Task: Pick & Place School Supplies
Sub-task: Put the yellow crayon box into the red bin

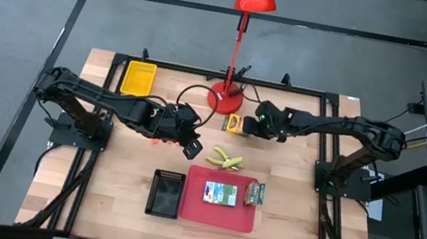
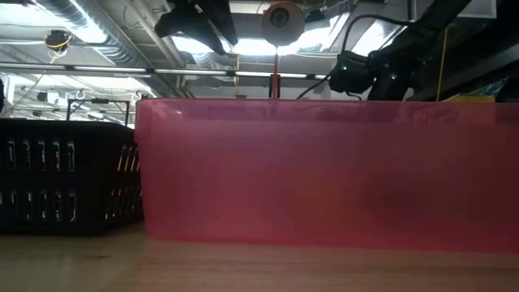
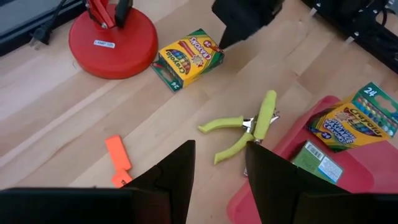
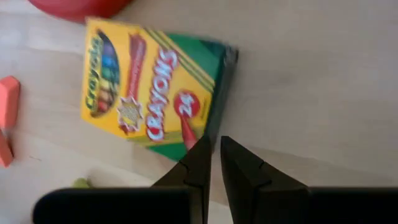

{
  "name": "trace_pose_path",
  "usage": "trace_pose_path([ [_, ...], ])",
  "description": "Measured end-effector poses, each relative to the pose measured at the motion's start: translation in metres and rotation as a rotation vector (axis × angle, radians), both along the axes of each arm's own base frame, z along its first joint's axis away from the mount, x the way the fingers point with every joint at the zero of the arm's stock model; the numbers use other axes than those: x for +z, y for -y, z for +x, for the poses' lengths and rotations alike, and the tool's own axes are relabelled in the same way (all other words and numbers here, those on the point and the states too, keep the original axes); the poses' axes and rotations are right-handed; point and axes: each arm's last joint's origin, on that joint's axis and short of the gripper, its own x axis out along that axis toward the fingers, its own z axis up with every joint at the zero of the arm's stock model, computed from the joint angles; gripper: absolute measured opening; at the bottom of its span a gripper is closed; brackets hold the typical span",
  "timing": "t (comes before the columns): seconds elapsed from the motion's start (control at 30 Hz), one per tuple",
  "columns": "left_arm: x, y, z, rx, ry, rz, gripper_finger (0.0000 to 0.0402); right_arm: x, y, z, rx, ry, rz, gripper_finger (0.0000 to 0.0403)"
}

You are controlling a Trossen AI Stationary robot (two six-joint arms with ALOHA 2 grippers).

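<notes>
One yellow-green crayon box [image 1: 234, 123] lies flat on the table beside the red lamp base. My right gripper [image 4: 216, 155] is shut, and its tips are over the box's [image 4: 149, 87] green end; it also shows in the left wrist view [image 3: 245, 18]. My left gripper [image 3: 219, 165] is open and hangs above the table near the yellow-green scissors-like tool [image 3: 245, 127], touching nothing. The tool [image 1: 227, 158] lies flat. Short orange sticks [image 3: 118, 152] lie by my left arm. One more crayon box lies in the red tray. My right gripper points down at the crayon box's green end [image 4: 214, 93] with shut fingers. Whether the fingertips [image 4: 200, 152] touch the box, I cannot tell. The box lies flat on the table.
The red lamp base [image 1: 225, 100] stands just beyond the crayon box, with its cord running toward my right arm. The red tray [image 1: 190, 207] and the black basket [image 1: 165, 193] sit near the table's front. A yellow tray [image 1: 138, 77] is at the far left corner.
</notes>
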Motion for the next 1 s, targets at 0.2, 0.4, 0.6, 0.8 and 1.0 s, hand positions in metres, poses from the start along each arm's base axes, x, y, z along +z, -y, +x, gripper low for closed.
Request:
trace_pose_path([
  [0.2, -0.0003, 0.0004, 0.0001, -0.008, -0.002, -0.014, 0.0139, -0.0008, -0.0044, 0.0043, -0.005, 0.052, -0.019, 0.0041],
  [0.4, -0.0004, 0.0005, 0.0002, -0.010, -0.002, -0.017, 0.0139, 0.0020, -0.0044, 0.0054, -0.015, 0.070, -0.044, 0.0041],
  [0.6, -0.0005, 0.0006, 0.0003, -0.012, -0.003, -0.021, 0.0139, 0.0020, -0.0022, 0.0047, -0.038, 0.063, -0.067, 0.0041],
  [0.8, -0.0005, 0.0006, 0.0003, -0.012, -0.003, -0.021, 0.0139, 0.0018, -0.0013, 0.0039, -0.044, 0.052, -0.080, 0.0041],
  [1.0, -0.0005, 0.0006, 0.0003, -0.017, -0.005, -0.017, 0.0139, -0.0028, -0.0022, 0.0010, -0.042, 0.023, -0.075, 0.0041],
])
